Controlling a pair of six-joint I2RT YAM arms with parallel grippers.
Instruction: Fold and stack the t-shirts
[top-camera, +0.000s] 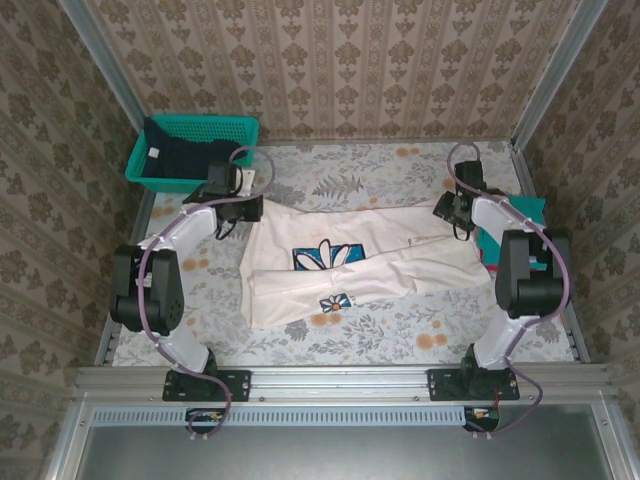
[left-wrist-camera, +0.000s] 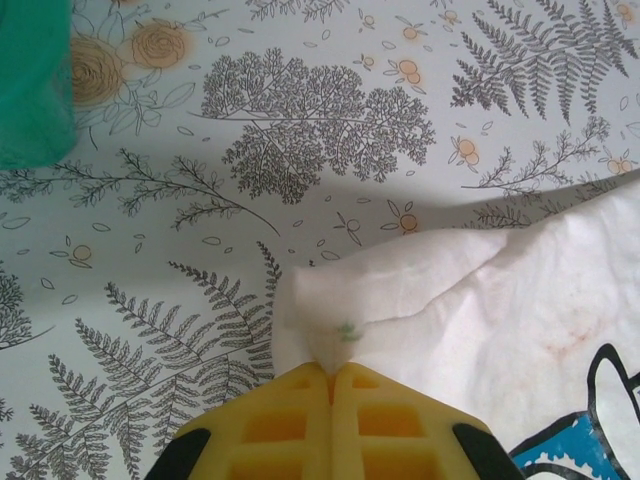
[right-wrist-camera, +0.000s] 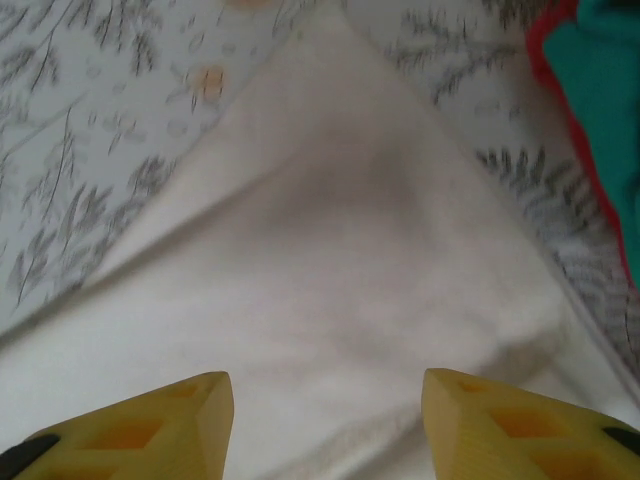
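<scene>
Top external: one basket (top-camera: 243, 127) is sitting far left.
Shirts: three are showing.
White shirt (top-camera: 372, 256): one, lying spread right of the basket.
Navy shirt (top-camera: 176, 152): one, lying inside the basket.
Teal shirt (top-camera: 527, 210): one, lying far right of the basket.
Left gripper (left-wrist-camera: 332, 368): jaws together, pinching the white shirt's corner nearest the basket.
Right gripper (right-wrist-camera: 326, 386): jaws standing apart over the white shirt's end farthest from the basket.

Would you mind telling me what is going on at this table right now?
Two robot arms are working on the cream-white t-shirt, which lies spread across the floral table. The left gripper is shut on a corner at its left end, while the right gripper hovers open over the opposite end, with nothing pinched yet. A dark navy shirt sits in the teal basket at the far left corner, and a teal shirt lies by the right edge.
</scene>
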